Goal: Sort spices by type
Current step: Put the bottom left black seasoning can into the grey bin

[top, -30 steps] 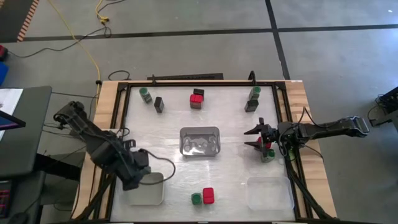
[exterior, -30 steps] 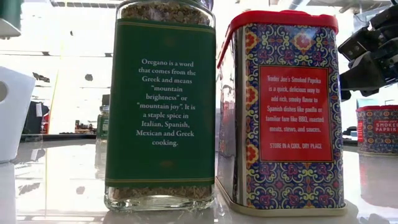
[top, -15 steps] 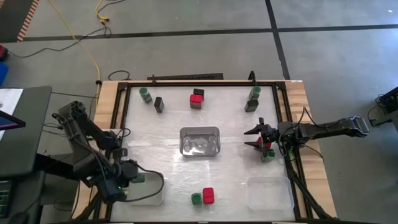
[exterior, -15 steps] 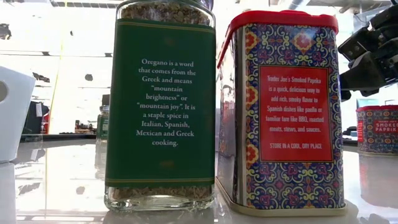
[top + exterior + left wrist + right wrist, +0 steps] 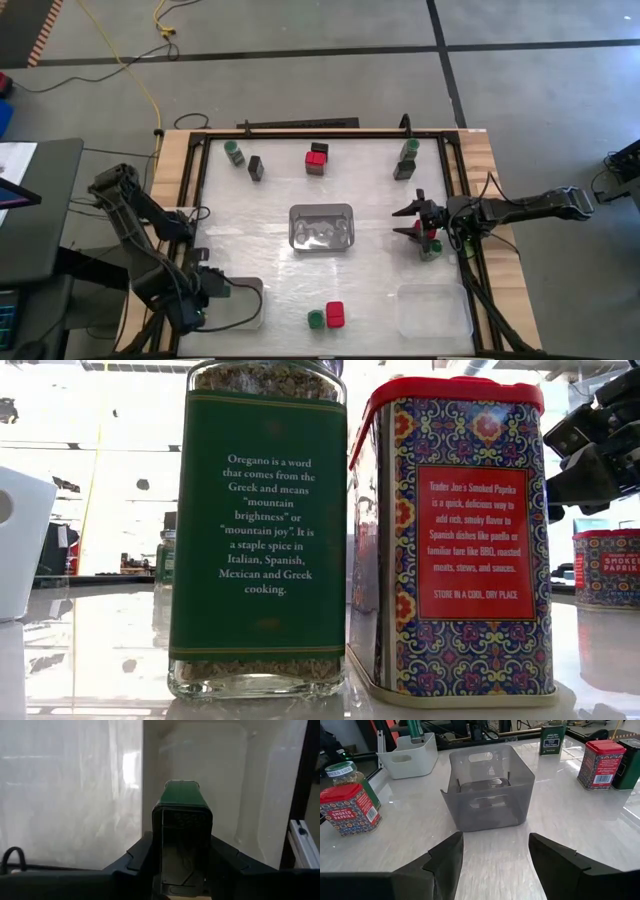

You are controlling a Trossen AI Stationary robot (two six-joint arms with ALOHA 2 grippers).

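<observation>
A green spice tin (image 5: 182, 832) sits clamped between the two dark fingers (image 5: 140, 857) of the left gripper (image 5: 205, 290), which hangs over the white bin (image 5: 243, 312) at the near left corner of the table; past the tin the bin's pale inside walls (image 5: 210, 780) show. The right gripper (image 5: 415, 222) hovers at the table's right side with its fingers (image 5: 445, 857) spread wide and nothing between them, pointing toward the grey bin (image 5: 487, 790) in the middle, with a red-topped tin and a green jar (image 5: 430, 245) just beside it. Along the far edge stand a green jar (image 5: 233, 151) with a dark box (image 5: 256, 168) near it, a red tin touching a dark box (image 5: 317, 158), and another green jar with a dark box (image 5: 405, 160). At the near edge an oregano jar (image 5: 265, 530) and a smoked paprika tin (image 5: 455, 540) stand upright side by side, nearly touching. A clear bin (image 5: 432, 310) lies at the near right corner. The table top (image 5: 270, 200) is glossy white inside a black frame on a wooden board, and grey floor with a yellow cable (image 5: 140, 70) lies beyond.
</observation>
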